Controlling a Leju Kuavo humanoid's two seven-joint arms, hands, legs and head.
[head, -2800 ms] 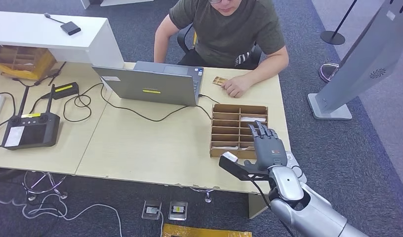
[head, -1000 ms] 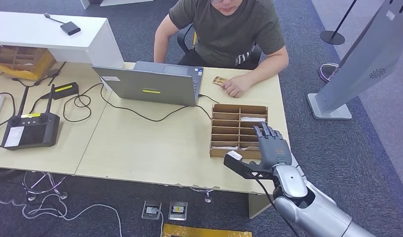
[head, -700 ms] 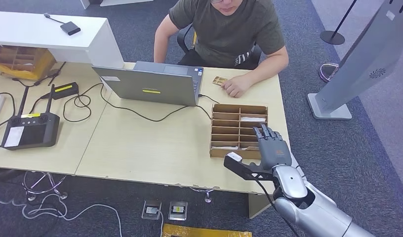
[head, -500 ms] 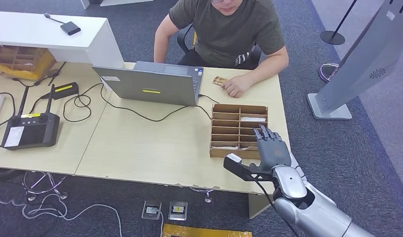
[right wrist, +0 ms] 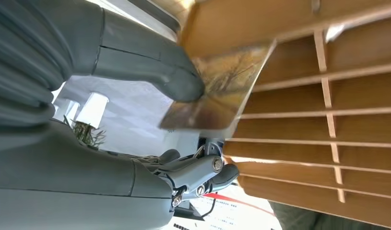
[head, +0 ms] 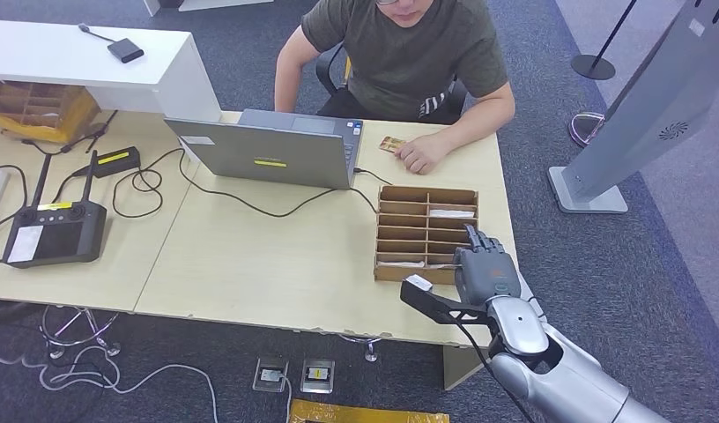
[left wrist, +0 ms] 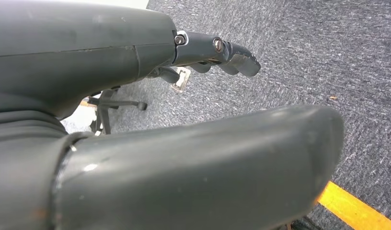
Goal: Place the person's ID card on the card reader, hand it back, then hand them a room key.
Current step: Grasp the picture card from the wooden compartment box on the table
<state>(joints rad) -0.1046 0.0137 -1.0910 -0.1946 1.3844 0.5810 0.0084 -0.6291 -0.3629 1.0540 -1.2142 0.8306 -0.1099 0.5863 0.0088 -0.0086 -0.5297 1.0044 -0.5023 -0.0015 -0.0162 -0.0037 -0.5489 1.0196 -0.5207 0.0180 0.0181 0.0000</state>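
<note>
The room key [right wrist: 217,98] is a thin, stiff card, judged light and slippery; it is best gripped across its flat faces near one edge. It sits over the wooden card tray [head: 402,222] at the counter's [head: 268,264] right end. The right hand [head: 479,273] pinches it with a fingertip [right wrist: 181,86] on its face. The left hand [left wrist: 136,110] hangs toward the carpet, holding nothing, fingers apart.
</note>
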